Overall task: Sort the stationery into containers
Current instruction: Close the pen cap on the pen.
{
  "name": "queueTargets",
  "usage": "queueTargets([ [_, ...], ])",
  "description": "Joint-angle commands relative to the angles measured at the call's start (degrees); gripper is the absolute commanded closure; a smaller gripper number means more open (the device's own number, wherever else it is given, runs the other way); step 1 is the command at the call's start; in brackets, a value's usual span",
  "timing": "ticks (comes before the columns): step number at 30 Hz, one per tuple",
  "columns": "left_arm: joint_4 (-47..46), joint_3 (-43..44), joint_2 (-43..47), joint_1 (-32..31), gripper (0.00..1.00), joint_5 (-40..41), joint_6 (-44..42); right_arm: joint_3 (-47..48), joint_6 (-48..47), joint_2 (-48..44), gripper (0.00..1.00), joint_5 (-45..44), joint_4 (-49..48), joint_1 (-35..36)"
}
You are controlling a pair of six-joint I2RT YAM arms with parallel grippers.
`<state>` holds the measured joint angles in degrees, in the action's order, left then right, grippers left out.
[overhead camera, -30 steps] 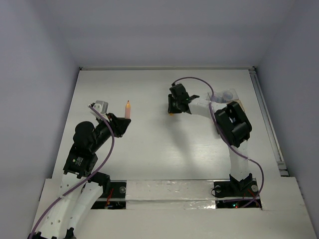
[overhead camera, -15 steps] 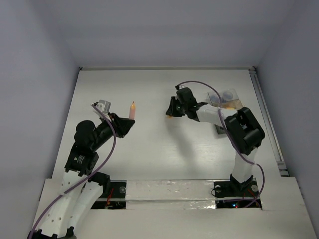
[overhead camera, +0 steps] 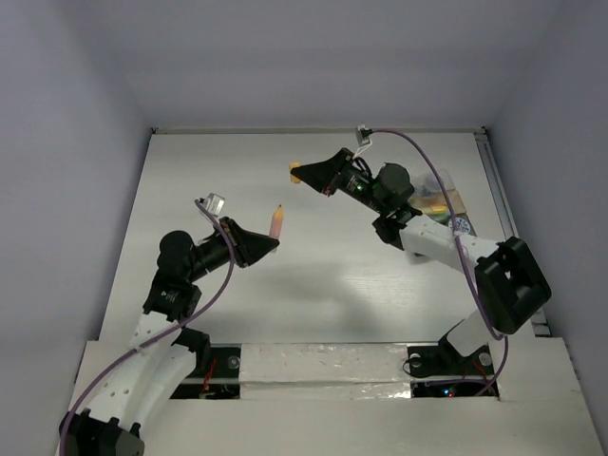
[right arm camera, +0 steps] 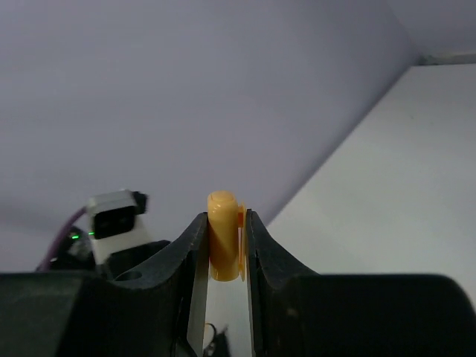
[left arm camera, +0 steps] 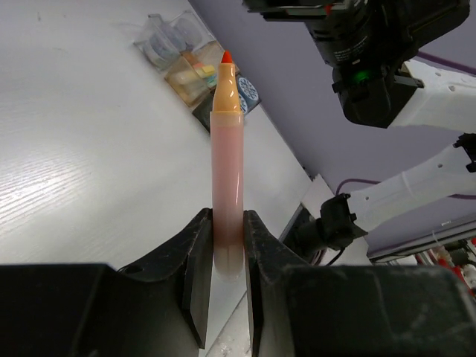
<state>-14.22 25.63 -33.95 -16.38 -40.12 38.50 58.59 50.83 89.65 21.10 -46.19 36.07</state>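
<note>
My left gripper [overhead camera: 266,246] is shut on an uncapped orange-red pen [overhead camera: 276,221], held off the table with its tip up; in the left wrist view the pen [left arm camera: 226,163] stands between the jaws [left arm camera: 227,245]. My right gripper [overhead camera: 306,173] is shut on a small orange-yellow pen cap [overhead camera: 295,172], raised above the table and pointing left; the cap [right arm camera: 222,236] sits between its jaws [right arm camera: 223,253]. The containers [overhead camera: 439,198] are behind the right arm at the table's right; in the left wrist view the containers [left arm camera: 184,59] hold tape rolls and coloured pieces.
A blue-and-white tape roll [overhead camera: 464,225] lies by the containers, also seen in the left wrist view [left arm camera: 248,91]. A rail [overhead camera: 511,233] runs along the table's right edge. Walls close the table on the left, back and right.
My right gripper lifted the cap off the table and swung up and left, the arm stretching out. My left gripper moved right and nearer with the pen.
</note>
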Motion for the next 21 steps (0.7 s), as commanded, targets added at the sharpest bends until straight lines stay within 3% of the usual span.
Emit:
queueTargets([
  [1, -9.08, 1.17, -2.86, 0.21, 1.00, -5.76, 2.03, 0.38, 6.03, 0.18, 1.00, 3.50, -13.29, 1.01],
  [13, -3.89, 6.36, -3.93, 2.41, 1.00, -6.29, -4.13, 3.64, 7.18, 4.92, 1.00, 4.48, -19.28, 5.40],
  [21, -5.82, 5.84, -3.75, 2.41, 1.00, -6.81, -2.82, 3.82, 6.04, 5.10, 1.00, 4.47, -19.46, 5.93],
])
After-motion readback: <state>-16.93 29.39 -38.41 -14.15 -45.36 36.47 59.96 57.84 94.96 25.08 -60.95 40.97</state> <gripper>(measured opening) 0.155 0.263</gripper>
